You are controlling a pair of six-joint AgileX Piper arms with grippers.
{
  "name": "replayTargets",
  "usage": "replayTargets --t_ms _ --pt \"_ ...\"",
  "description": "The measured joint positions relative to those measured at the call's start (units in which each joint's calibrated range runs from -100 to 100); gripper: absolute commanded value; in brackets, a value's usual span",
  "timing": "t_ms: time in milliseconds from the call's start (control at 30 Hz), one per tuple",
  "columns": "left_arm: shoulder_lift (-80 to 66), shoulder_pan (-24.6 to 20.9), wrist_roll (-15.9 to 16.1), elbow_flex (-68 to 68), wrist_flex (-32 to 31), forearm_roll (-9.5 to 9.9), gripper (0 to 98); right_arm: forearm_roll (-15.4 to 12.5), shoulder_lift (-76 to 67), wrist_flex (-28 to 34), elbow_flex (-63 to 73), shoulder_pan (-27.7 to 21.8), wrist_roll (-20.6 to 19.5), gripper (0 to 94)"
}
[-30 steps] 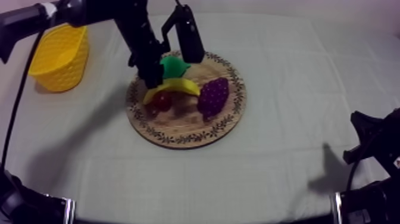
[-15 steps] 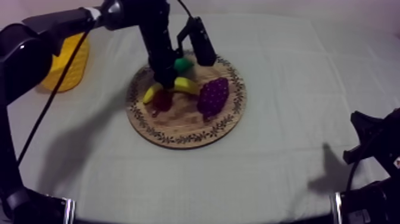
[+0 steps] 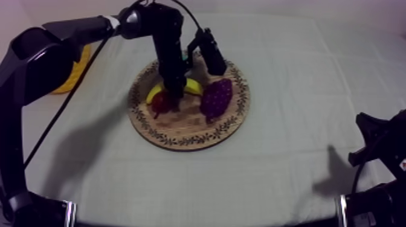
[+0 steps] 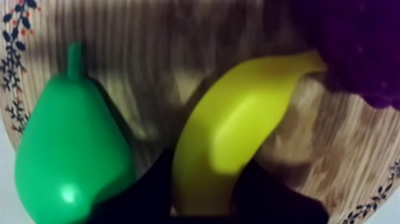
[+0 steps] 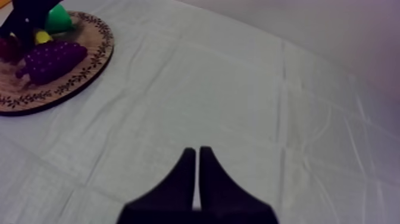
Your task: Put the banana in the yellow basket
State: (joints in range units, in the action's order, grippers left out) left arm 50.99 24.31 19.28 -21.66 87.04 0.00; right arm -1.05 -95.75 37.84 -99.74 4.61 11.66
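Yellow and curved, the banana [image 4: 238, 128] is lying on the wooden board [image 4: 149, 47] between the pear [image 4: 65, 143] and the grapes [image 4: 363, 47]. My left gripper [image 4: 208, 170] is standing open around it, one finger at each side. I am guessing its smooth skin may slip from the squeeze, or a finger may bump the pear just beside. My right gripper [image 5: 197, 179] is resting closed.

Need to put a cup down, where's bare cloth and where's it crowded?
Free: the wide cloth between the wooden board and the right gripper, plus the near strip before the board. Crowded: the board, with banana, grapes and left gripper.
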Motion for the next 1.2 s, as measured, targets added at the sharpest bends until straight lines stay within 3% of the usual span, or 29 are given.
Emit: replayTargets --t_ms 200,600,1200 --pt "-0.47 0.22 -0.89 1.41 -1.73 0.36 18.7 0.00 0.00 0.08 0.00 0.00 0.00 0.4" --pt "-7.60 -0.05 -1.55 3.82 -1.88 0.00 18.5 0.00 0.00 0.08 0.00 0.00 0.00 0.4" --pt "-29.86 -2.66 -2.63 3.73 5.55 5.02 19.6 0.00 0.00 0.08 0.00 0.00 0.00 0.4"
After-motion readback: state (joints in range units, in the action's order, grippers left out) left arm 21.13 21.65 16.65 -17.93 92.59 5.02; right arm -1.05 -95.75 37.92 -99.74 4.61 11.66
